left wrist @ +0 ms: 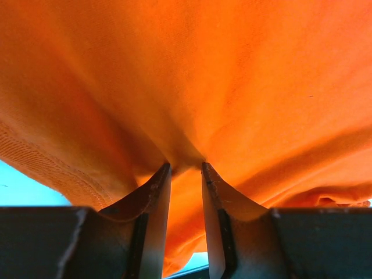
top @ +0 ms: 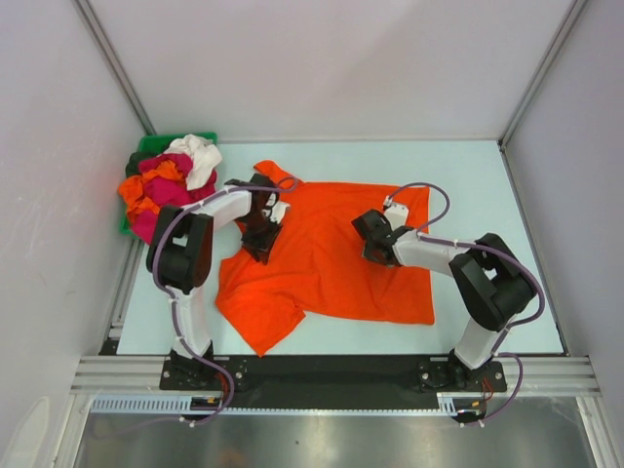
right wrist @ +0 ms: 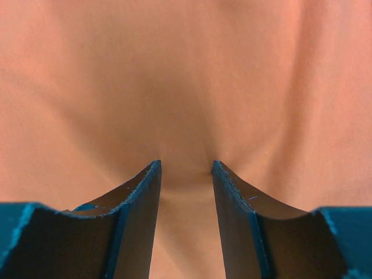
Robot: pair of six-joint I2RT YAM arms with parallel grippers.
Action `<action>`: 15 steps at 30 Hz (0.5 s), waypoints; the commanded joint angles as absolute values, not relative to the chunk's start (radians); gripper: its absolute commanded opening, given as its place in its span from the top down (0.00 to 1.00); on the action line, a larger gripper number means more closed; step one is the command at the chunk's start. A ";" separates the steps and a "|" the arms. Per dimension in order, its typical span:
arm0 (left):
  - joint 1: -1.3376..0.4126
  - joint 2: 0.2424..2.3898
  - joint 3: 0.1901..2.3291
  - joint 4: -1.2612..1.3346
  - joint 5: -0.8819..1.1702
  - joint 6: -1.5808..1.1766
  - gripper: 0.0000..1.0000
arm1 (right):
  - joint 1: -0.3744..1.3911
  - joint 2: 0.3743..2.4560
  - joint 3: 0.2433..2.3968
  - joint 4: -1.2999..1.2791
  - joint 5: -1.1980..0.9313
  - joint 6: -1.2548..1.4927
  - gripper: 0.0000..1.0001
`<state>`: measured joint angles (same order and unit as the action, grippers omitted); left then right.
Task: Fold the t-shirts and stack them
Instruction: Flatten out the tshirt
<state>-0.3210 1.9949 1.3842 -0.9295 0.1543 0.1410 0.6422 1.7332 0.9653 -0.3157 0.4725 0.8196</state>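
Note:
The orange t-shirt (top: 336, 268) lies spread on the table, one sleeve pointing to the near left. My left gripper (top: 261, 242) is down on its left part near the collar. In the left wrist view the jaws (left wrist: 186, 166) stand narrow, and a fold of orange cloth (left wrist: 192, 87) is gathered between the tips, with creases running into them. My right gripper (top: 376, 249) rests on the shirt's right half. Its fingers (right wrist: 186, 165) are apart and press into the cloth (right wrist: 186, 70), which dimples between them. Magenta, orange and white t-shirts (top: 171, 180) are heaped at the far left.
A green bin (top: 148, 146) holds the heap of shirts at the table's far left corner. White walls and metal frame posts enclose the table on three sides. A bare strip of pale table (top: 487, 185) runs to the right of the shirt.

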 commanded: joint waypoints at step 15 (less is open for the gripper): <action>-0.477 1.927 1.103 -0.969 0.247 0.112 0.72 | 0.667 1.697 0.851 -0.589 0.394 0.874 0.53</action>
